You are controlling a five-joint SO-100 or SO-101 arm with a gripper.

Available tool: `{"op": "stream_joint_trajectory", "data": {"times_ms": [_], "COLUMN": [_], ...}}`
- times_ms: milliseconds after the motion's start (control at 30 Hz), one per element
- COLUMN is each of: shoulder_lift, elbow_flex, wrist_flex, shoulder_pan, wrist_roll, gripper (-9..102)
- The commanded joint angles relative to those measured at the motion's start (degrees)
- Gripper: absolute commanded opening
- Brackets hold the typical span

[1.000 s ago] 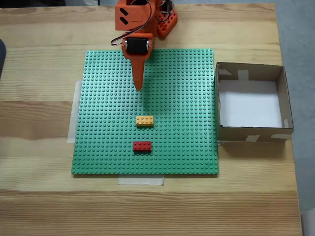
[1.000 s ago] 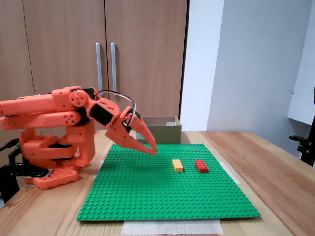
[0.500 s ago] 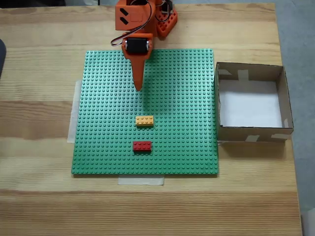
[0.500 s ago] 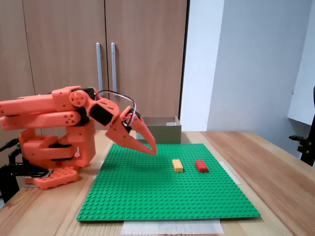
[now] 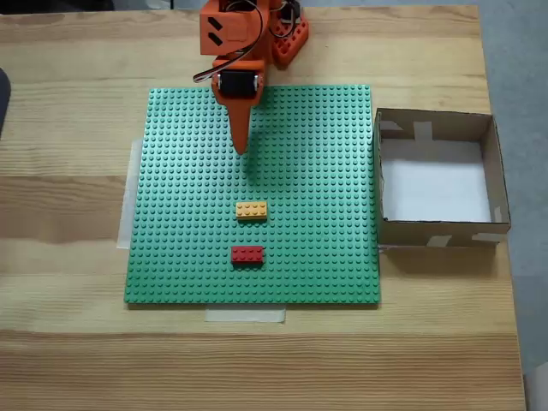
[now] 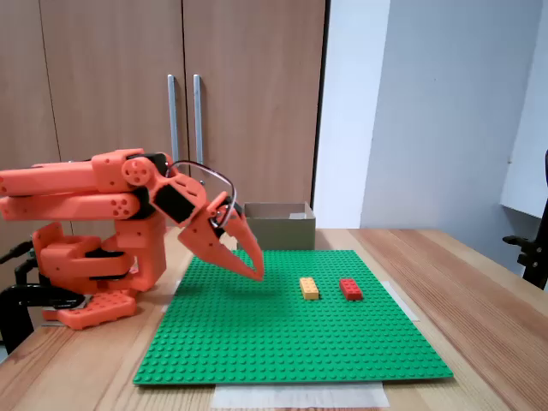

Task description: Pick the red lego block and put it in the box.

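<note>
Sitting on my green baseplate, the red brick lies near the plate's front edge in a fixed view from above, untouched. Just behind it, apart, lies a yellow brick. In a fixed side view the red brick sits right of the yellow one. My gripper hovers over the plate's far part, well apart from both bricks; the side view shows its jaws shut, holding nothing. My box stands on the table, touching the plate's right edge.
</note>
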Motion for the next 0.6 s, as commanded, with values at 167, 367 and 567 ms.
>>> {"op": "stream_joint_trajectory", "data": {"times_ms": [167,367,567], "shoulder_lift": [-16.17,-32.7,-48.08], "elbow_flex": [-19.16,-38.41,-57.39], "wrist_flex": [4.75,11.78,19.51], "shoulder_pan": [-0.18,-0.18,-0.35], "wrist_roll": [0.09,0.53,3.34], "gripper": [1,1,6]}}
